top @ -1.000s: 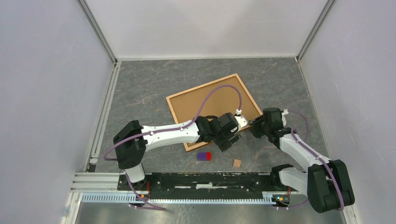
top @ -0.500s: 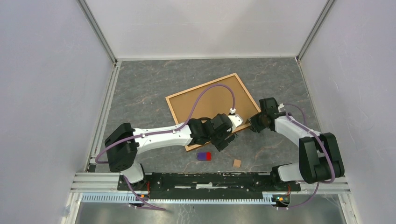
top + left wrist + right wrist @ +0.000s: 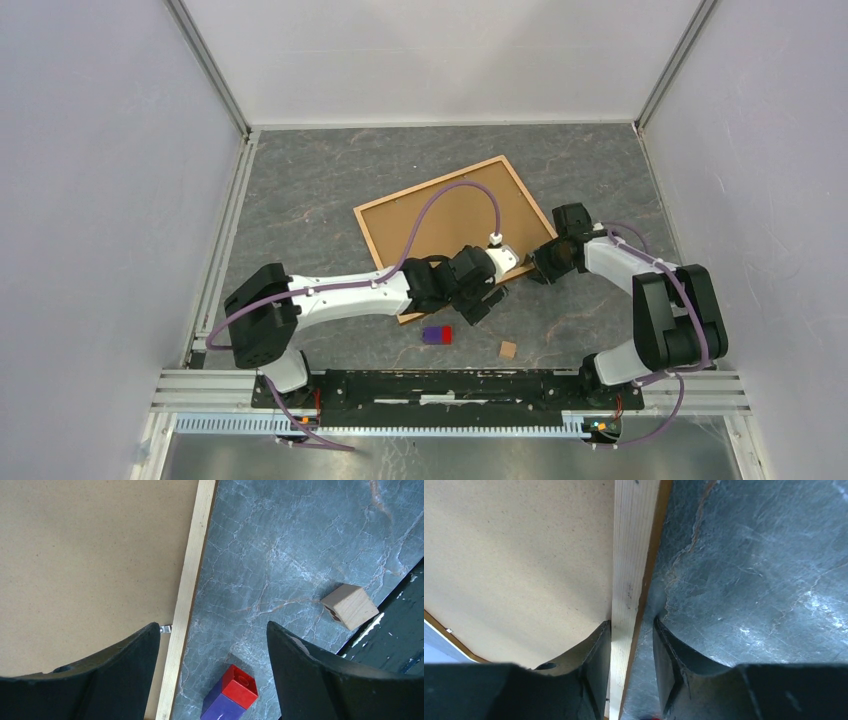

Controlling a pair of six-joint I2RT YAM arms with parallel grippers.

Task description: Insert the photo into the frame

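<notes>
Overhead, a thin rectangular wooden frame [image 3: 433, 185] of light orange-brown moulding lies back-up and askew on the grey marbled tabletop [image 3: 300, 180]. A plain brown backing board [image 3: 460, 225] fills its opening. The photo shows in no view; whether it lies beneath the board cannot be told.

The right gripper [image 3: 631, 624] meets the frame's near rail close to the right corner, its jaws part open around the narrow wood, one finger on the board side and one on the outer side. The left gripper [image 3: 212, 630] hovers over the near rail with jaws released and wide, straddling the wood and holding nothing. A small metal tab [image 3: 166, 628] shows at the rail's inner edge beside the left finger.

A red and purple toy brick [image 3: 230, 695] and a small pale wooden cube [image 3: 350, 606] lie on the tabletop near that rail, apart from the frame.

The step appears to be steadying the wooden frame while the left arm works at the near edge. To do it well, the right jaws should pinch firmly without twisting the thin rail. The left jaws should descend squarely over the wood, staying off the brick.
</notes>
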